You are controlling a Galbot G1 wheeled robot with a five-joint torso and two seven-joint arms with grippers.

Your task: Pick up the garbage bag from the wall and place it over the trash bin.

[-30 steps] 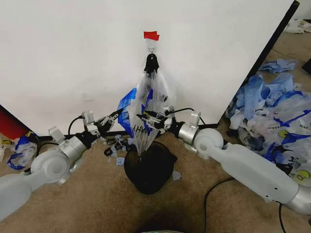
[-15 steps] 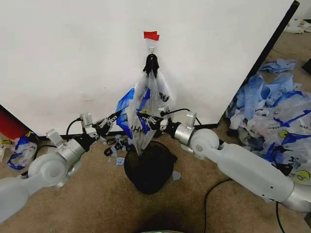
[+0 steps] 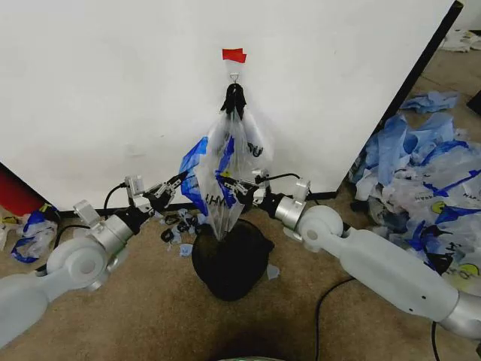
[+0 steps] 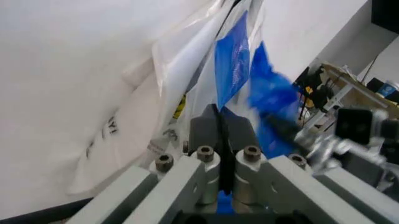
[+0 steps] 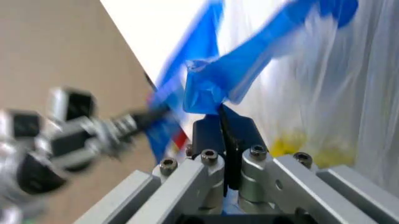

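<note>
Hanging from a small metal hook (image 3: 234,77) on the wall (image 3: 113,90), just under a red tape strip (image 3: 234,55), the garbage bag (image 3: 225,169) drapes down with its lower tip reaching the rim of the trash bin (image 3: 229,263). Bin stands on carpet directly below the bag, close to the wall's black baseboard (image 3: 323,195). Left gripper (image 3: 183,178) at the bag's left edge, fingers pressed together on a blue fold of the bag film. Right gripper (image 3: 229,183) at the bag's lower front, jaws likewise clamped on blue plastic. Open carpet in front of the bin; a heap of blue-and-white bags (image 3: 421,180) crowds the floor to the bin's right, small scraps (image 3: 176,226) lie to its left. Black lettering on the bag, too folded to read; yellow print shows in the right wrist view
</note>
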